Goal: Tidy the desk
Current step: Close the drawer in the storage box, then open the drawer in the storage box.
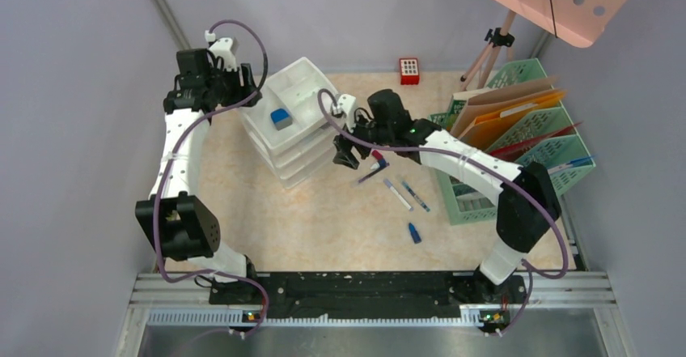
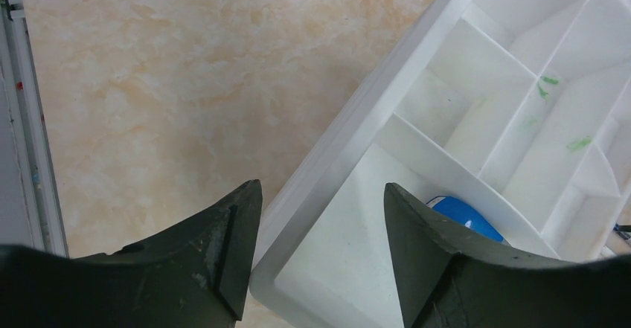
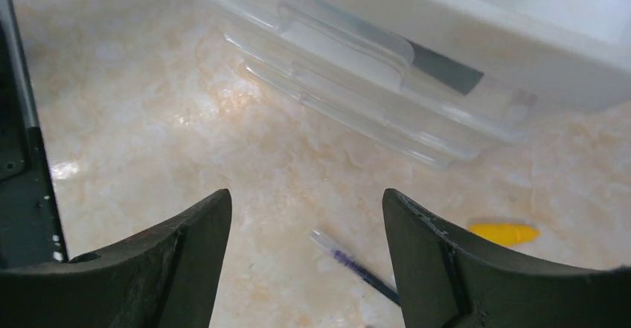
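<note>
Toward the far left corner of the desk (image 1: pixel 323 227), the left gripper (image 2: pixel 321 190) hangs spread and empty above a corner of a white drawer unit (image 1: pixel 291 122), whose top tray holds a blue object (image 1: pixel 281 118). The right gripper (image 3: pixel 305 194), also spread and empty, hovers beside the unit's drawer fronts, above a pen (image 3: pixel 357 265). The beige desk fills the grey-walled booth; a green file rack (image 1: pixel 534 130) lines its right edge.
</note>
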Available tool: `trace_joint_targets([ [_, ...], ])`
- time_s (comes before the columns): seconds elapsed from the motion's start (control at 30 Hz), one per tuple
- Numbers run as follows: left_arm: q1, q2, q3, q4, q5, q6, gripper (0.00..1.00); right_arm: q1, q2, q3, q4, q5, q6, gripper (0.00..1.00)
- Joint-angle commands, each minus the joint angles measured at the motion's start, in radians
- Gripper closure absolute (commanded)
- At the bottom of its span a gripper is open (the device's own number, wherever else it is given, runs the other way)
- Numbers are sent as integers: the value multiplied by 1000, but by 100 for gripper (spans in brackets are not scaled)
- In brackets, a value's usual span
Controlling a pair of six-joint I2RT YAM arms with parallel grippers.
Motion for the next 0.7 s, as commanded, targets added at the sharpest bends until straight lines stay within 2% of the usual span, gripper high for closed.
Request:
trace_joint_targets([
  [0.0,-1,18,40,-27,19,32,35,-45,-45,-110,238,-162,302,26],
  [0.23,-1,29,58,-40,22,27,42,-75,42,-251,590,-370,659,32],
  [0.53,-1,31,54,-37,35,22,53,-99,248,-248,1045,-440,1135,41],
  [0.67,-1,26,50,-36,31,24,55,-114,313,-259,1181,-425,1239,44],
])
